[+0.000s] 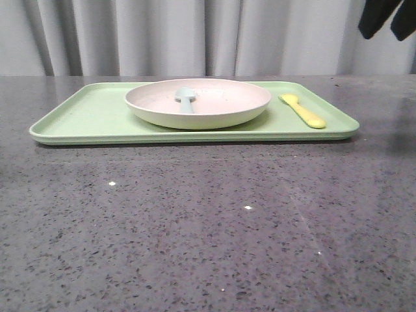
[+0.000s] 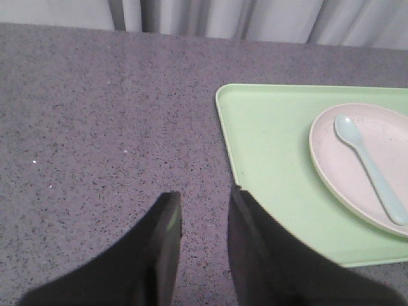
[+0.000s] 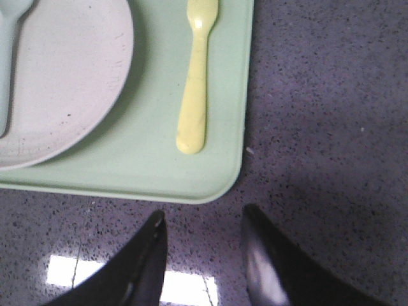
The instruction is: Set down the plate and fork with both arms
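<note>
The cream-pink plate [image 1: 198, 103] sits in the middle of a light-green tray [image 1: 84, 117], with a pale blue utensil [image 1: 186, 99] lying inside it. The yellow fork [image 1: 303, 110] lies flat on the tray to the plate's right, apart from it. My left gripper [image 2: 205, 199] is open and empty above the tabletop at the tray's left edge; the plate [image 2: 357, 159] and blue utensil [image 2: 370, 167] lie further off. My right gripper [image 3: 203, 218] is open and empty just off the tray's near right corner, with the fork [image 3: 194, 80] and plate [image 3: 64, 76] beyond it.
The tray [image 2: 268, 146] rests on a dark speckled stone tabletop [image 1: 208, 221]. Grey curtains [image 1: 195, 32] hang behind the table. A dark arm part [image 1: 389, 16] shows at the upper right of the front view. Ceiling light reflects on the tabletop [image 3: 64, 271] by my right gripper.
</note>
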Motion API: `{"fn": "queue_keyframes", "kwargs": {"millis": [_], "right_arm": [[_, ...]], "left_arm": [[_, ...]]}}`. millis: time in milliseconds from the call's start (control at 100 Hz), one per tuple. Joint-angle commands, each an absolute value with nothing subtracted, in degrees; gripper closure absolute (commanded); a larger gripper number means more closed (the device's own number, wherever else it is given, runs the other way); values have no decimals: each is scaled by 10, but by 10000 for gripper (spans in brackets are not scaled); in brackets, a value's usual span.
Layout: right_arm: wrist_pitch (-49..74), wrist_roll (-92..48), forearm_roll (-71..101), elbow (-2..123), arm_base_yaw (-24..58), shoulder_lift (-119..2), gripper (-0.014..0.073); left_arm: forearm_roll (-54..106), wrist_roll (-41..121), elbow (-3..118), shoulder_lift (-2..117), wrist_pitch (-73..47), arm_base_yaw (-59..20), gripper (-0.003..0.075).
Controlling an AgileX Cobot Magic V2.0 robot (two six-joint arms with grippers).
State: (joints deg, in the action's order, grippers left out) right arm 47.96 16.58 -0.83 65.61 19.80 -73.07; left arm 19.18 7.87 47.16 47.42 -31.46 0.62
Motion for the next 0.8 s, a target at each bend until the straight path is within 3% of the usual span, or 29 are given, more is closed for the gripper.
{"fn": "queue_keyframes", "kwargs": {"millis": [0,460,560,720,790], "right_arm": [[414,166,-27,623,198,-662,287],[291,166,-58,377,198,-392,299],[295,166,-58,347,198,-334,417],[306,166,-58,313,198,-265,639],[302,166,-58,302,198,-239,659]], "left_arm": [[194,76,470,447,-256,6,535],[180,76,385,356,-240,6,535],[180,76,374,342,-237,6,550],[180,76,358,317,-241,6,673],[179,77,351,307,-241,6,738]]}}
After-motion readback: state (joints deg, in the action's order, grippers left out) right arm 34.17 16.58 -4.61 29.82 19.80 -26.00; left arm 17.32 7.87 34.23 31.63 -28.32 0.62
